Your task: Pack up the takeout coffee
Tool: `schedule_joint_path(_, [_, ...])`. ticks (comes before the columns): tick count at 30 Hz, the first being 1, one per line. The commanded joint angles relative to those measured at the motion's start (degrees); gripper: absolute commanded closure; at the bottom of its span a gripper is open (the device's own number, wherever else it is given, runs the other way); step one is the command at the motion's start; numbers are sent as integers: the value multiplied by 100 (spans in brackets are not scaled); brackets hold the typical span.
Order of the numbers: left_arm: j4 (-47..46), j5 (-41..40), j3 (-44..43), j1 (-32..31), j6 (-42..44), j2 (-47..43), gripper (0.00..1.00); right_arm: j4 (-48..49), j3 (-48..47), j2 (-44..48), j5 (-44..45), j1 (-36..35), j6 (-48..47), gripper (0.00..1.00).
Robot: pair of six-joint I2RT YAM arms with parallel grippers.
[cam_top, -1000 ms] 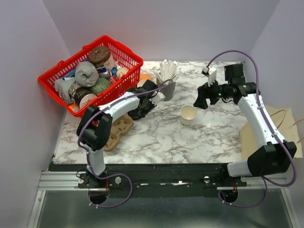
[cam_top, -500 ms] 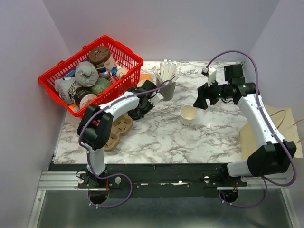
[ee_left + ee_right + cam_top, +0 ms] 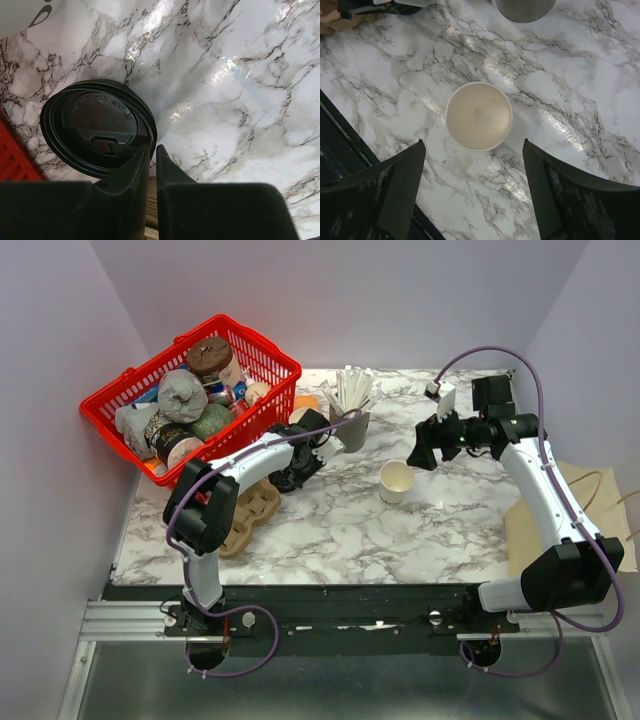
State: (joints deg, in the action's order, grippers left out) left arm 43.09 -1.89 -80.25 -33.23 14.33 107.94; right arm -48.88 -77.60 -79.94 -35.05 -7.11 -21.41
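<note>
The takeout coffee's cream-white paper cup (image 3: 396,482) stands upright and lidless on the marble table, its inside showing in the right wrist view (image 3: 479,116). Its round black lid (image 3: 97,127) lies flat on the table to the left, near the red basket. My left gripper (image 3: 152,148) is shut on the lid's near rim, its fingers almost touching; in the top view it (image 3: 300,468) sits low over the lid (image 3: 291,476). My right gripper (image 3: 473,142) hangs open above the cup, one finger on each side, touching nothing; from the top it (image 3: 420,454) is just right of the cup.
A red basket (image 3: 108,398) full of items stands at the back left. A grey cup of white sticks (image 3: 352,425) is behind the lid. A brown cardboard carrier (image 3: 250,510) lies by the left arm. A brown paper bag (image 3: 560,525) lies at the right edge.
The left gripper's fingers have drawn closer together at the lid's rim. Neither arm has visibly moved, and the cup stands where it was.
</note>
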Motion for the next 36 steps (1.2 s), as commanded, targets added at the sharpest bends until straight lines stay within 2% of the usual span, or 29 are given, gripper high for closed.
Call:
schedule_joint_path(1, [138,101,-96,28,35,113,82,151,87,5,-81,8,49,12])
schedule_joint_path(18, [165,119,-96,45,44,148,86,195,131,31,-72,0,75,12])
schedule_joint_path(27, [243,101,-131,54,53,87,93,204,184,75,-64,0,84,12])
schedule_joint_path(30, [305,84,-166,54,88,43,100,212,184,58,-64,8,93,12])
schedule_joint_path(36, [515,-101,-316,115,298,-229,100,195,105,14,-81,0,119,12])
